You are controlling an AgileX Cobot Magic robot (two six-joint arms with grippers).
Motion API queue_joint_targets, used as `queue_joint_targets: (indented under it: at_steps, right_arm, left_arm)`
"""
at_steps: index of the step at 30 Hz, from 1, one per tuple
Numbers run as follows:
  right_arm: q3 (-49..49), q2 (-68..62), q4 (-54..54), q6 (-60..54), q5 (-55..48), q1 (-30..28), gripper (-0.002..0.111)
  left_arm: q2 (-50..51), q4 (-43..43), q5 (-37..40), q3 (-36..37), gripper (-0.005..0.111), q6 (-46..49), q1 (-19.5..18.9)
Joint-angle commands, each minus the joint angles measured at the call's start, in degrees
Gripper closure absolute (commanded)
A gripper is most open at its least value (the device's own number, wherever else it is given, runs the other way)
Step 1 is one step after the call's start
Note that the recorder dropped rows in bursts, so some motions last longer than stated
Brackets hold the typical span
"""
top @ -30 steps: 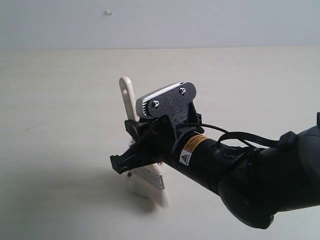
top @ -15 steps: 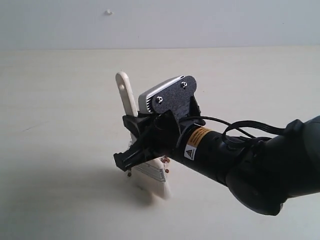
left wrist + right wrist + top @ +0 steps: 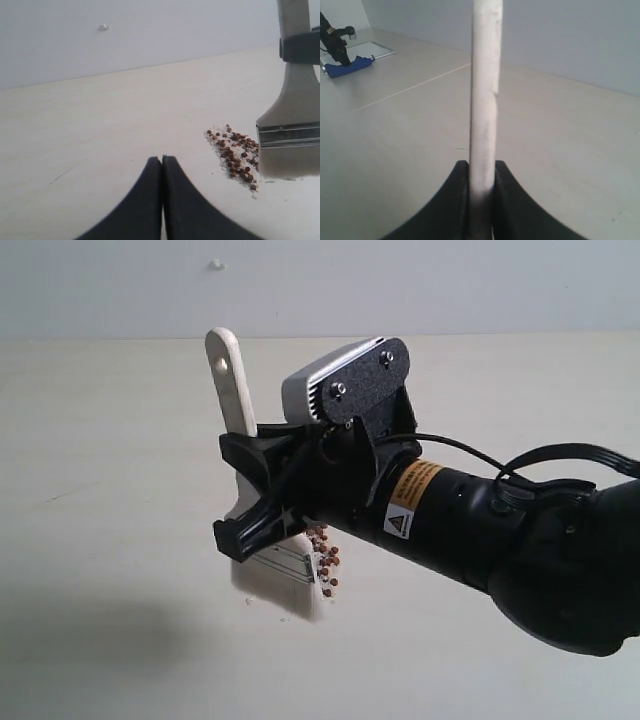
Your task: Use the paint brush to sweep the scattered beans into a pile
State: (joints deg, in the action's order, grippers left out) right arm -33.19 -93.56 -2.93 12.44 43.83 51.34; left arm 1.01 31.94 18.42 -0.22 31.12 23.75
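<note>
Paint brush (image 3: 290, 135), wooden-handled, pinched in right jaws beside round reddish beans (image 3: 235, 159); left jaws pressed together.

- Table (image 3: 120, 440): pale cream, smooth surface, meeting a plain light wall at its far edge.
- Beans (image 3: 235, 155): reddish-brown pellets lying directly on the table in one tight elongated heap.
- Crumbs (image 3: 214, 139): pale off-white specks mixed into the heap, a few loose just beside it.
- Paint brush (image 3: 292, 135): bristle tips lifted off the surface, beside the heap.
- Short dark mark (image 3: 65, 172) on the bare surface, well apart from the heap.
- Blue object (image 3: 347, 65) and flat white sheet (image 3: 370, 50) at a far corner; details unclear.
</note>
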Motion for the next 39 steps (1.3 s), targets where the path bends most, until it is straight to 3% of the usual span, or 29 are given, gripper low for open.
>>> queue_joint_targets:
  at_steps: [1,9,17,25,33,39]
  right_arm:
    - [0.09,-3.19,-0.49,1.22,6.67,-0.42,0.108]
    - [-0.68,-13.28,1.12,6.24,18.46,-0.42,0.108]
    - [-6.91,-19.73,1.12,8.70,18.20,-0.42,0.108]
    - [-11.29,-20.48,12.52,3.39,4.13,-0.42,0.108]
    - [-11.27,-20.48,23.95,-5.98,4.35,-0.42,0.108]
    - [-11.27,-20.36,25.71,-8.26,6.25,-0.42,0.108]
  left_arm:
    - [-0.20,-0.16,-0.03,0.22,0.107,0.17,0.23]
    - [-0.20,-0.16,-0.03,0.22,0.107,0.17,0.23]
    - [-0.20,-0.16,-0.03,0.22,0.107,0.17,0.23]
    - [-0.20,-0.16,-0.03,0.22,0.107,0.17,0.23]
    - [-0.20,-0.16,-0.03,0.22,0.107,0.17,0.23]
    - [-0.20,-0.16,-0.03,0.22,0.107,0.17,0.23]
